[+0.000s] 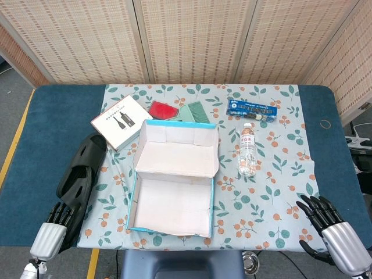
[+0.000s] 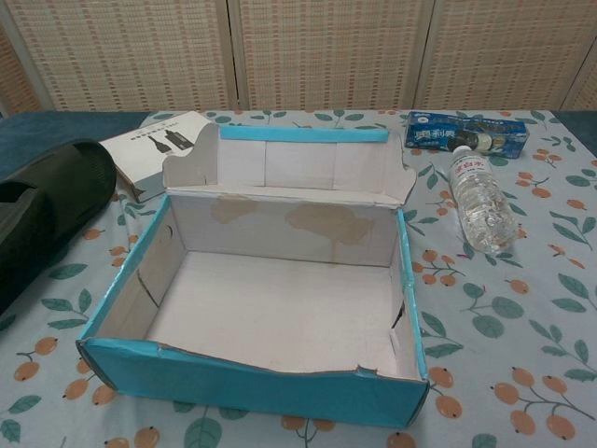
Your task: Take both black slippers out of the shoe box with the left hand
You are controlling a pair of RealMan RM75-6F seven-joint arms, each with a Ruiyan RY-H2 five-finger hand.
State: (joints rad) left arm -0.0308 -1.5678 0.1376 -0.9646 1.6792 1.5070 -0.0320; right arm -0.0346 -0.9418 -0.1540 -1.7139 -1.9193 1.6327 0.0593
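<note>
The blue shoe box point(image 1: 132, 200) stands open in the middle of the table, and its white inside point(image 2: 280, 313) holds nothing. A black slipper point(image 1: 81, 171) lies left of the box, half on the cloth's edge; the chest view shows it as a dark bulk point(image 2: 42, 210) at the left border. I cannot make out a second slipper apart from it. My left hand point(image 1: 54, 228) is at the slipper's near end, with its fingers point(image 1: 63, 213) on the heel. My right hand point(image 1: 330, 226) hovers at the table's near right corner, fingers spread, holding nothing.
Behind the shoe box lie a white carton point(image 1: 120, 122), a red case point(image 1: 162, 110) and a green brush point(image 1: 195, 112). A blue pack point(image 1: 251, 108) and a lying water bottle point(image 1: 247, 150) are to the right. A floral cloth point(image 1: 273, 174) covers the blue table.
</note>
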